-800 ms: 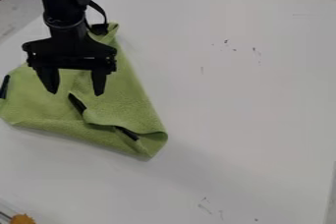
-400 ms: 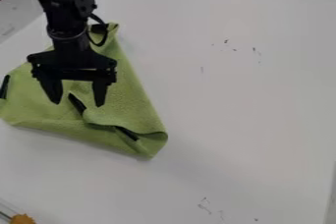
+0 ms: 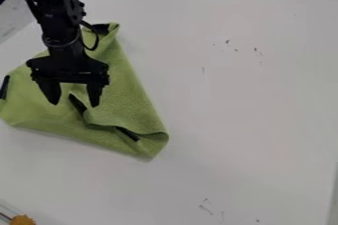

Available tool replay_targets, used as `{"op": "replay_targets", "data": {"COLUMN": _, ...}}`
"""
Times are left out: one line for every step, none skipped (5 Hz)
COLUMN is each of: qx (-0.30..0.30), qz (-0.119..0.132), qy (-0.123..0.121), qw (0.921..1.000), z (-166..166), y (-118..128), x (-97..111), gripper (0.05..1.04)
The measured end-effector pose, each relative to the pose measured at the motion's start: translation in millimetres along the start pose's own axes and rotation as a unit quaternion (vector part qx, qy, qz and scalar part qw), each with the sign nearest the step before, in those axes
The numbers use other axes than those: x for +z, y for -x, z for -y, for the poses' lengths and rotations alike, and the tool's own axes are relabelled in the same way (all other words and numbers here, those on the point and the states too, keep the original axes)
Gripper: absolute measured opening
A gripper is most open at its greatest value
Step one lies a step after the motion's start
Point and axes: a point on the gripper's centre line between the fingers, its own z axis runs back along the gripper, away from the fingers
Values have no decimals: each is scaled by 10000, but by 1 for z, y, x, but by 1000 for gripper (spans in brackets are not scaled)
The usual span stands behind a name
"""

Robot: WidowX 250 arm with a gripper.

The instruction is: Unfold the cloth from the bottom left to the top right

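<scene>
Over the middle of the folded cloth hangs the gripper [image 3: 74, 104], open, its two fingers spread with green fabric visible between and below them. The green cloth [image 3: 132, 105] lies at the left of the white table, roughly a triangle with one corner at the top and another at the lower right. A folded-over layer crosses its lower middle, and dark patches show near that fold, at the left edge and at the top corner. Whether the fingertips touch the fabric, I cannot tell.
The white table [image 3: 244, 105] extends right and below the cloth, with small dark marks on its surface. An orange object [image 3: 22, 220] sits at the bottom left corner. Dark items lie beyond the table's far edge at the top right.
The gripper first came down the view over the cloth, then shifted slightly left. Its fingers have stayed apart, and the cloth lies as before.
</scene>
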Motion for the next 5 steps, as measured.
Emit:
{"op": "replay_targets", "data": {"qx": -115, "qz": -43, "qy": 141, "qw": 9998, "z": -3, "y": -11, "x": -9, "gripper": 999}}
{"op": "replay_targets", "data": {"qx": -125, "qz": -97, "qy": 159, "qw": 9997, "z": -2, "y": -12, "x": -16, "gripper": 999}}
{"op": "replay_targets", "data": {"qx": -140, "qz": -81, "qy": 222, "qw": 9996, "z": -1, "y": -16, "x": -20, "gripper": 951}}
{"op": "replay_targets", "data": {"qx": -123, "qz": -90, "qy": 212, "qw": 9997, "z": -3, "y": -18, "x": -21, "gripper": 670}}
{"op": "replay_targets", "data": {"qx": -160, "qz": -128, "qy": 188, "qw": 9996, "z": -4, "y": -19, "x": -19, "gripper": 369}}
